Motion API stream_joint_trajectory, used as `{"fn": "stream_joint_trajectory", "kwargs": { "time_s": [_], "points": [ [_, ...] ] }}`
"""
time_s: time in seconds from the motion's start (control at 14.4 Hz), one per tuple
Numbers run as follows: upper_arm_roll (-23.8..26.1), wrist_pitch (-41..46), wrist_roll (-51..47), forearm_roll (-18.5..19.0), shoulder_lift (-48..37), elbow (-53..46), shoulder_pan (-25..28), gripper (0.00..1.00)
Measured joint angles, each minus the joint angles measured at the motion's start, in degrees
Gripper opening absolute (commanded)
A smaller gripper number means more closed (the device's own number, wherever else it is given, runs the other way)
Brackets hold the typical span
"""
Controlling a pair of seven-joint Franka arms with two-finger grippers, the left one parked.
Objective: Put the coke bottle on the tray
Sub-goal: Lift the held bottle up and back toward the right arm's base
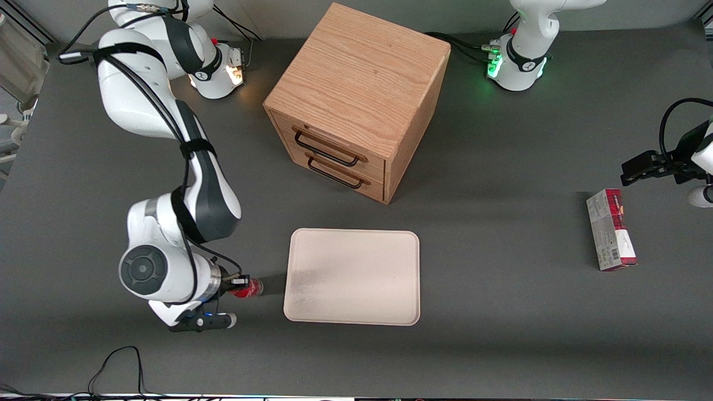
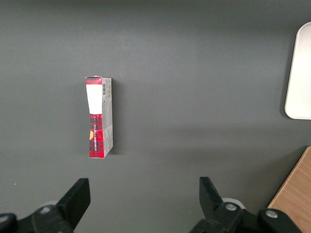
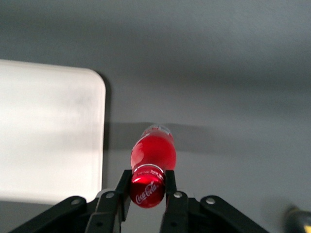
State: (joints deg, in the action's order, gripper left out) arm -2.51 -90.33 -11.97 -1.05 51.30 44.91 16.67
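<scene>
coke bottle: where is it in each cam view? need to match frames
Front view: coke bottle held in the gripper, beside the tray, toward the working arm's end of the table.
Right wrist view: coke bottle clamped at the neck between the fingers.
Left wrist view: not in it.
Shared landmark: the tray.

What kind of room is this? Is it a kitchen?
Probably a robot lab, not a kitchen. Two white robot arms stand on a bare dark grey table with a wooden two-drawer cabinet and a flat cream-beige tray. The right arm's gripper, beside the tray, pinches a tiny red-capped coke bottle.
</scene>
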Motion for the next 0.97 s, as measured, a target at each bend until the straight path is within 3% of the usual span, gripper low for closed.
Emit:
{"fn": "stream_joint_trajectory", "kwargs": {
  "time_s": [0.49, 0.97],
  "points": [
    [0.05, 20.60, 6.42, 0.00, -17.81, 0.71, -2.90, 0.00],
    [0.31, 21.20, 8.18, -0.01, -25.54, 10.96, -3.63, 0.00]
  ]
}}
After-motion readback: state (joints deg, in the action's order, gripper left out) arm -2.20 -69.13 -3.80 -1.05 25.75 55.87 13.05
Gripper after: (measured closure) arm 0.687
